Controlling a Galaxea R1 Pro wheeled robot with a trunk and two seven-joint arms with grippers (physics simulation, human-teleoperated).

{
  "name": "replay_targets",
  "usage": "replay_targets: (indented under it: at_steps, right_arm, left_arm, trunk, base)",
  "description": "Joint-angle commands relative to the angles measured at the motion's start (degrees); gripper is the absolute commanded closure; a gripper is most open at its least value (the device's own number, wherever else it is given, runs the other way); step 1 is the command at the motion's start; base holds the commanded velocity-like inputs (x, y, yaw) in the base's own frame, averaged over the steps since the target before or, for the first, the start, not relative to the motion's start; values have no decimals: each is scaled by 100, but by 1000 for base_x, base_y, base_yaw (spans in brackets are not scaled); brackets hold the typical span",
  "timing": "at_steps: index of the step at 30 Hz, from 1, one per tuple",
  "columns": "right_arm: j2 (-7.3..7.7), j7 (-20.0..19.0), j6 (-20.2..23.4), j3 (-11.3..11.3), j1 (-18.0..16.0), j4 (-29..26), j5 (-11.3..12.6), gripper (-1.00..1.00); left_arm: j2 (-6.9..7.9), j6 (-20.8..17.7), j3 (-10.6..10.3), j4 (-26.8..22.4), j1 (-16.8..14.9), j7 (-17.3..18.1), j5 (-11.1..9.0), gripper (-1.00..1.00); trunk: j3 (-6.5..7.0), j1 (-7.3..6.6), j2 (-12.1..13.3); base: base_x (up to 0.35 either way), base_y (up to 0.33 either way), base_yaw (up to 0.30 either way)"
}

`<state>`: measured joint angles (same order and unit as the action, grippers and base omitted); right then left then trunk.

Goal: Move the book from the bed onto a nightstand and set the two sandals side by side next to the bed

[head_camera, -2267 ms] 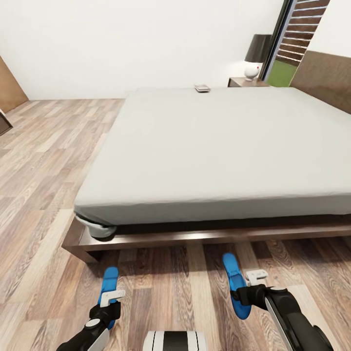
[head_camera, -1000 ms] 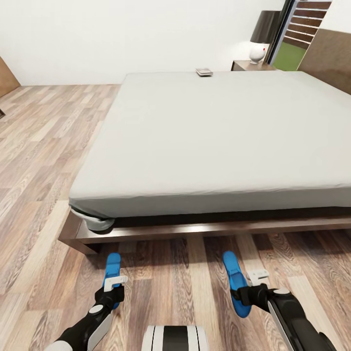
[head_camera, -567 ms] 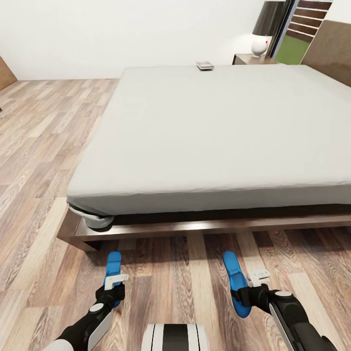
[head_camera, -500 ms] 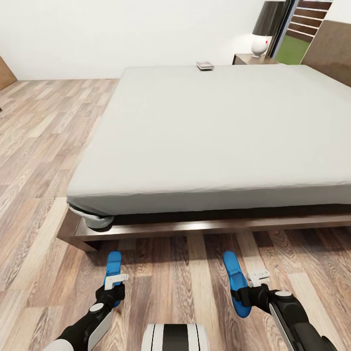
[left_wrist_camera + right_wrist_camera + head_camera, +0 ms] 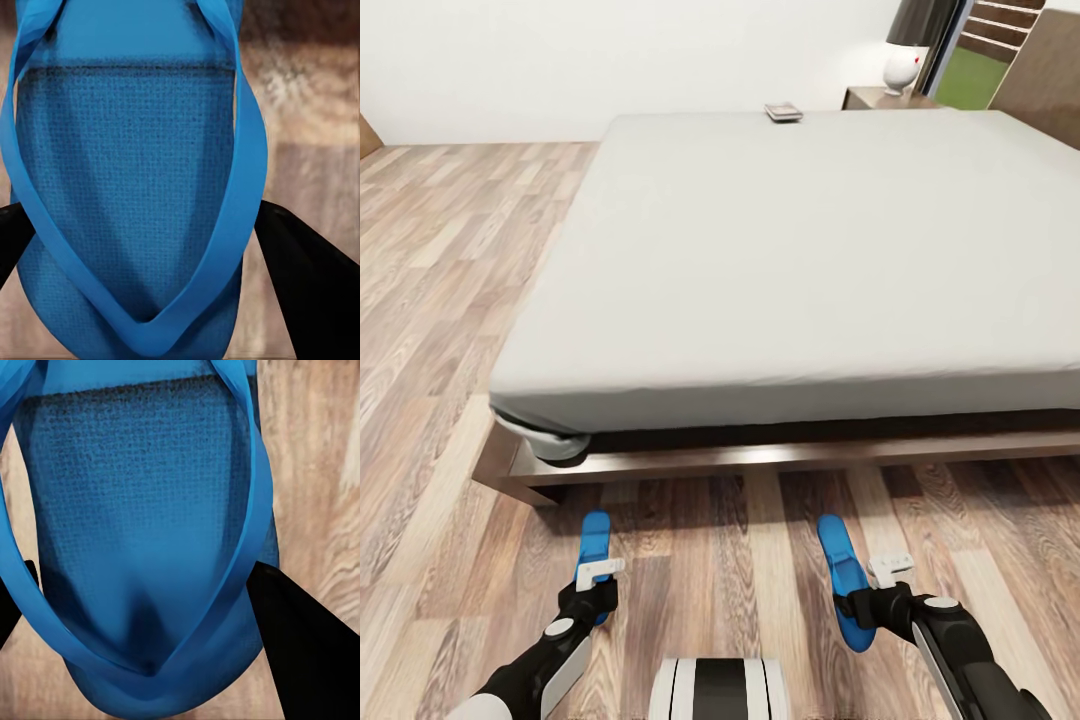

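Wood-plank flooring (image 5: 450, 300) fronts the low off-white bed (image 5: 780, 250) as I hold my left gripper (image 5: 592, 590) clamped on one bright blue sandal (image 5: 594, 545) and my right gripper (image 5: 868, 600) on the other (image 5: 838, 570); small dark book (image 5: 783, 111) lies at the bed's far edge.

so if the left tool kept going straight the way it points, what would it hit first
Probably the bed frame. The left tool holds a blue sandal that points across bare floor toward the foot of the bed, so the sandal's tip would likely touch first, though its height is hard to judge.
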<state>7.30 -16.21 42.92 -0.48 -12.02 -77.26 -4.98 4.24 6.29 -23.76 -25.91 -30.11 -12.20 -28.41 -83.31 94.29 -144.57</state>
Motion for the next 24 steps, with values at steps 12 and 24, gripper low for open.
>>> replay_targets:
  at_steps: [12, 24]
  right_arm:
    - [0, -49, 32, -13, 274, -539, -47, 100]
    - [0, -44, 33, -13, 322, -612, -47, 100]
  left_arm:
    - [5, -7, -43, -125, 0, -70, 294, 100]
    - [2, -13, -41, -133, 4, -72, 357, 100]
  trunk:
    - [-26, 1, -3]
    - [-159, 17, -11]
  base:
    - [0, 0, 0]
    - [0, 0, 0]
